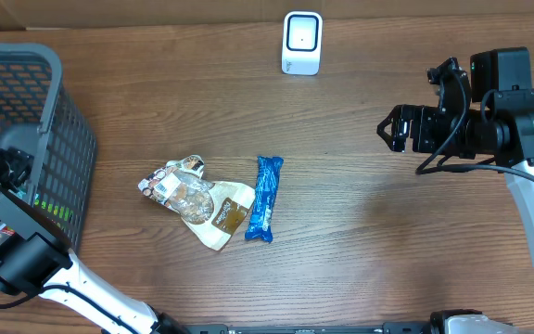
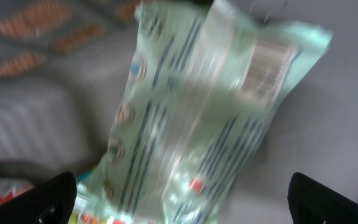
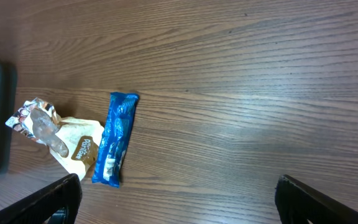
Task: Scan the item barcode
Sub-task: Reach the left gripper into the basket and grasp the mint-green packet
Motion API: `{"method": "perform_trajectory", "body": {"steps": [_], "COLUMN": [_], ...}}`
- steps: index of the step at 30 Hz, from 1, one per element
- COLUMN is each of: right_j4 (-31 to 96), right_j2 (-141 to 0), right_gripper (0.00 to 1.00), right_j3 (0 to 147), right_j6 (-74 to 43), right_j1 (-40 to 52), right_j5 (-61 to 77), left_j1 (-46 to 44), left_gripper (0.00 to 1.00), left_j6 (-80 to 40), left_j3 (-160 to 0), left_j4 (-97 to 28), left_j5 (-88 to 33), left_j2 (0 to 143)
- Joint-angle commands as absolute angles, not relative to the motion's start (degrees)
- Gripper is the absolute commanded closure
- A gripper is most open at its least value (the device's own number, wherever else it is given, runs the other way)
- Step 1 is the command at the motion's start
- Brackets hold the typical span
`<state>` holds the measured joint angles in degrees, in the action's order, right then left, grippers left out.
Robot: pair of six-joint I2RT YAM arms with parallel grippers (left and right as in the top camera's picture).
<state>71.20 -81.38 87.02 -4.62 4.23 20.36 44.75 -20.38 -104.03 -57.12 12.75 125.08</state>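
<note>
In the overhead view the left arm (image 1: pixel 12 250) reaches into the gray mesh basket (image 1: pixel 63 121) at the counter's left edge, and its end effector is hidden inside. The right end effector (image 1: pixel 392 128) hovers over the bare wooden counter (image 1: pixel 360 232), well apart from the white barcode scanner (image 1: pixel 302 42) at the far edge. A blue packet (image 1: pixel 265 211) and a cookie bag (image 1: pixel 197 199) lie just beside each other mid-counter.

In the left wrist view a blurred pale green packet (image 2: pixel 191 124) lies in the basket under the left end effector (image 2: pixel 188 199), its barcode (image 2: pixel 267 65) facing up. The fingers (image 2: pixel 42 199) stand wide apart, gripping nothing.

In the right wrist view the fingers (image 3: pixel 48 199) are spread fully and empty above plain wood, with the blue packet and cookie bag ahead.
</note>
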Motion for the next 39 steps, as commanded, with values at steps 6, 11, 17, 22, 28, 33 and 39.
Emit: {"method": "perform_trajectory", "body": {"steps": [6, 11, 17, 22, 28, 33, 39], "right_j4": [71.0, 71.0, 71.0, 70.8, 71.0, 70.8, 70.8], "right_j2": [-81.2, -81.2, -81.2, -81.2, -81.2, -81.2, -81.2], "right_gripper": [0.00, 0.00, 0.00, 0.00, 0.00, 0.00, 0.00], "right_j3": [88.4, 88.4, 88.4, 88.4, 88.4, 88.4, 88.4], "right_j6": [-4.2, -4.2, -4.2, -4.2, -4.2, -4.2, -4.3], "right_j1": [4.5, 4.5, 4.5, 4.5, 4.5, 4.5, 4.5], "right_j5": [20.7, 20.7, 20.7, 20.7, 20.7, 20.7, 20.7], "left_j1": [45.0, 45.0, 45.0, 44.9, 44.9, 44.9, 43.9], "left_gripper": [0.24, 0.49, 0.53, 0.60, 0.96, 0.96, 0.96], "left_j6": [-19.1, -19.1, -19.4, -19.5, -19.5, -19.5, -19.5], "left_j3": [-102.4, -102.4, -101.3, -96.0, -95.8, -105.2, -127.1], "left_j4": [-54.6, -55.0, -54.3, -50.6, -52.2, -63.0, -76.6], "left_j5": [13.9, 14.0, 13.8, 10.5, 10.5, 8.9, 3.7], "left_j2": [126.0, 126.0, 126.3, 126.3, 125.9, 125.8, 125.7]}}
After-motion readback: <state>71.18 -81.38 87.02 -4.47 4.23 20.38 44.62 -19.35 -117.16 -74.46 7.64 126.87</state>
